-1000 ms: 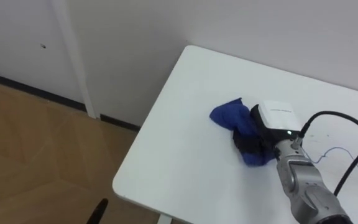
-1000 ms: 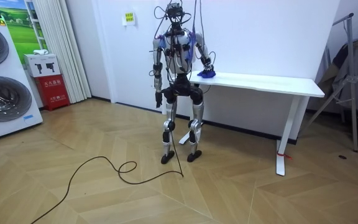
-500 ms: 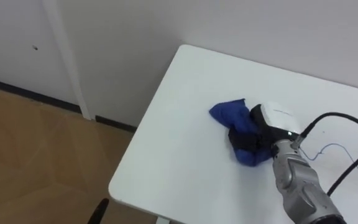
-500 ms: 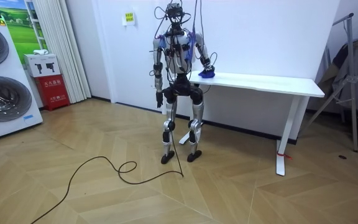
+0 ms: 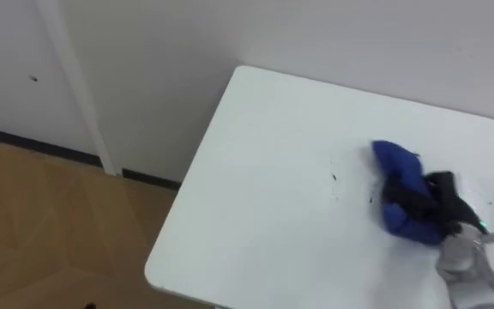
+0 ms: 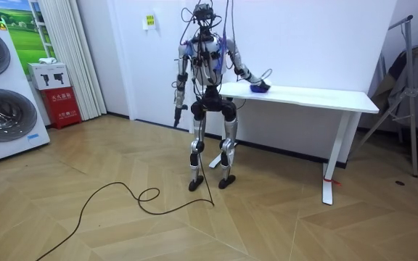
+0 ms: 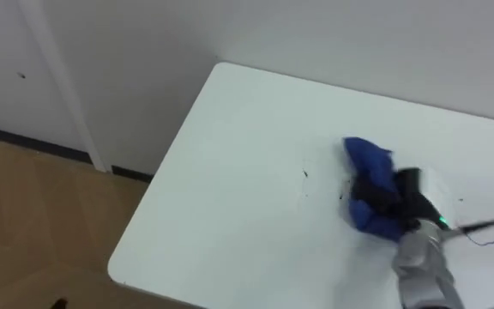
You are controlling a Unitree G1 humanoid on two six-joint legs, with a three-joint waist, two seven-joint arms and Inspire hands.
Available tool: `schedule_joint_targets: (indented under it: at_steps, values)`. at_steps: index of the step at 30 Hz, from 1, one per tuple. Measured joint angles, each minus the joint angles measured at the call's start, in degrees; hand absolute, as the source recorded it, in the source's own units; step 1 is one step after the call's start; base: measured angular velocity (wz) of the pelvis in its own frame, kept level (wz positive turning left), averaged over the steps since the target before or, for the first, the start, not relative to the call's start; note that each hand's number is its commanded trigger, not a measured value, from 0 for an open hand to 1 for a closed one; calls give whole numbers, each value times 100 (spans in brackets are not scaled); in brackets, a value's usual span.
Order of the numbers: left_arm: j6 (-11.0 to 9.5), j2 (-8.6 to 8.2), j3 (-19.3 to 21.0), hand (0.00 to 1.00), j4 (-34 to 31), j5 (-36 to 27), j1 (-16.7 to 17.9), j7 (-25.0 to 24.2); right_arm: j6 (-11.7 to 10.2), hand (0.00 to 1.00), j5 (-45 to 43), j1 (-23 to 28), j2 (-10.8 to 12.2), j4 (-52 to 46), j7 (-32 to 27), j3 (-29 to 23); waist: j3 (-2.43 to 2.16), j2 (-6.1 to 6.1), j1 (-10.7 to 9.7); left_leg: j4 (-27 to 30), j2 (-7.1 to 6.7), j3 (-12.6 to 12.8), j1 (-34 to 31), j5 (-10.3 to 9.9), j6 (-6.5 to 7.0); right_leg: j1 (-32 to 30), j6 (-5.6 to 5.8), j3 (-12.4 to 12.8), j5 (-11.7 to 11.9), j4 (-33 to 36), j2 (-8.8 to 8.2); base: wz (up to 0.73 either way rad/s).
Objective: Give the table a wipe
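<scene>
Left eye view: the right hand [image 5: 442, 199] has its dark fingers curled into the blue cloth [image 5: 399, 176], which lies on the white counter [image 5: 264, 189], just beside a few dark specks [image 5: 334, 178]. In the room view, the left hand [image 6: 175, 110] hangs by the robot's hip.

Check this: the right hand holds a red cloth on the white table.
Wrong colour: the cloth is blue, not red, as the right eye view shows. The right hand holds it on the white table.
</scene>
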Motion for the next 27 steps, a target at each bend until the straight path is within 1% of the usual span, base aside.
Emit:
schedule_joint_targets:
  at_steps: [1, 2, 3, 4, 5, 7, 9, 10, 11, 12, 13, 14, 15, 16, 17, 18, 19, 20, 21, 22, 23, 24, 25, 26, 27]
  values:
    - [33, 44, 115, 0, 60, -7, 90, 15, 0, 100, 136, 79, -151, 319, -16, -255, 7, -44, -54, -1, 5, 23, 70, 0, 0, 74, 17, 20, -11, -7, 0, 0]
    - [79, 70, 167, 0, 85, -4, 133, 15, 0, 100, 241, 203, -251, 531, -17, -494, 7, -79, -64, -6, 8, 63, 115, -2, 1, 95, 29, 72, -24, 4, 3, 0]
    - [84, 72, 168, 0, 84, -4, 135, 15, -3, 100, 303, 271, -285, 573, -18, -584, 16, -94, -80, -10, 11, 68, 117, -10, 6, 94, 28, 76, -25, 10, 5, -7]
    - [84, 72, 167, 0, 84, -6, 125, 4, -21, 100, 410, 365, -351, 630, -8, -712, 24, -107, -145, -45, 23, 94, 114, -38, 30, 67, 24, 101, -28, 16, 17, -11]
    - [80, 72, 146, 0, 84, -6, 115, -2, -21, 100, 410, 380, -381, 698, -4, -796, 29, -121, -218, -59, 26, 148, 105, -53, 31, 60, 24, 121, -27, 20, 20, -14]
    - [59, 76, 104, 0, 80, -27, 33, -27, -16, 100, 419, 411, -386, 669, -5, -858, 27, -116, -260, -29, 37, 218, 103, -79, 23, 53, 7, 157, -18, 25, 39, -17]
    - [32, 121, -83, 0, 77, -138, -105, -24, -13, 100, 433, 446, -385, 596, -12, -765, 28, -113, -314, 5, 41, 236, 104, -88, 15, 53, -8, 178, -7, 29, 50, -11]
    - [12, 144, -243, 0, 74, -158, -224, -13, 26, 100, 426, 437, -386, 508, -20, -596, 30, -99, -325, 20, 46, 252, 106, -91, 10, 51, -21, 211, 2, 29, 62, -11]
    - [-27, 150, -376, 0, 62, -168, -350, -9, 127, 100, 413, 387, -377, 433, -37, -440, 32, -89, -326, 25, 52, 280, 109, -92, 8, 44, -33, 251, 12, 29, 80, -26]
    - [-41, 141, -489, 0, 80, -166, -499, -8, 283, 100, 348, 274, -360, 368, -54, -289, 41, -70, -261, 21, 74, 376, 146, -101, -6, 38, -55, 305, 35, 24, 117, -35]
    - [-43, 138, -546, 0, 83, -173, -570, -8, 405, 100, 284, 236, -299, 296, -57, -156, 41, -62, -204, 24, 89, 443, 164, -107, -16, 26, -72, 347, 50, 25, 141, -58]
    - [-44, 123, -661, 0, 86, -183, -732, -8, 655, 100, 103, 204, -265, 15, -44, 188, 42, -64, -77, 26, 115, 543, 165, -114, -29, -45, -113, 458, 82, 41, 189, -54]
    - [-44, 108, -719, 0, 88, -183, -803, -10, 782, 100, -55, 189, -224, -192, 1, 396, 47, -60, -20, 22, 126, 599, 164, -113, -35, -74, -128, 543, 102, 41, 220, -66]
    - [-39, 57, -848, 0, 150, -231, -948, 0, 1069, 100, -426, 144, -87, -747, 122, 891, 57, -35, 92, 22, 137, 688, 158, -107, -45, -154, -168, 627, 129, 79, 256, -57]
    - [-5, -4, -1029, 0, 216, -253, -1097, -12, 1270, 100, -765, -38, 121, -1235, 321, 1471, 72, -15, 166, 10, 138, 720, 144, -94, -67, -242, -195, 706, 146, 132, 282, -52]
    - [5, -46, -1100, 0, 251, -258, -1158, -26, 1333, 100, -946, -169, 252, -1448, 463, 1751, 76, 0, 217, -8, 147, 772, 142, -86, -82, -273, -215, 739, 159, 136, 298, -42]
    - [5, -156, -1104, 0, 357, -273, -1237, -48, 1401, 100, -1341, -516, 487, -1731, 804, 2253, 97, 24, 343, -41, 158, 829, 139, -64, -116, -337, -249, 806, 181, 156, 328, -20]
    - [20, -266, -1102, 0, 423, -286, -1345, -68, 1374, 100, -1669, -902, 769, -1854, 1154, 2692, 144, 55, 456, -44, 164, 817, 106, -44, -145, -362, -267, 790, 191, 159, 331, -7]
    - [27, -317, -1107, 0, 416, -299, -1357, -79, 1309, 100, -1736, -1073, 879, -1867, 1310, 2822, 153, 69, 491, -43, 166, 804, 78, -38, -155, -379, -271, 771, 192, 150, 330, 25]
    - [33, -389, -1107, 0, 393, -342, -1390, -123, 1170, 100, -1788, -1367, 1004, -1836, 1523, 2988, 159, 89, 628, -39, 167, 720, 11, -26, -165, -402, -277, 709, 189, 123, 317, 44]
    - [58, -390, -1104, 0, 393, -353, -1334, -137, 1046, 100, -1751, -1538, 1045, -1746, 1629, 3007, 149, 89, 785, -44, 163, 609, -63, 4, -167, -431, -267, 666, 156, 115, 300, 50]
    - [72, -369, -1102, 0, 392, -357, -1274, -131, 1029, 100, -1721, -1574, 1043, -1717, 1656, 3006, 145, 91, 850, -44, 160, 552, -89, 18, -168, -430, -263, 609, 144, 104, 285, 56]
    - [104, -291, -1096, 0, 381, -466, -1090, -101, 1010, 100, -1637, -1554, 1031, -1634, 1654, 2991, 133, 73, 882, -22, 151, 409, -138, 32, -164, -420, -251, 490, 112, 89, 243, 64]
    - [155, -239, -1021, 0, 380, -505, -919, -54, 850, 100, -1462, -1356, 1006, -1570, 1563, 2784, 131, 56, 823, 47, 138, 295, -190, 39, -163, -383, -228, 330, 86, 78, 188, 65]
    - [173, -224, -958, 0, 381, -507, -813, -43, 739, 100, -1366, -1267, 990, -1529, 1499, 2674, 130, 55, 780, 67, 130, 279, -185, 41, -161, -326, -212, 273, 77, 52, 167, 68]
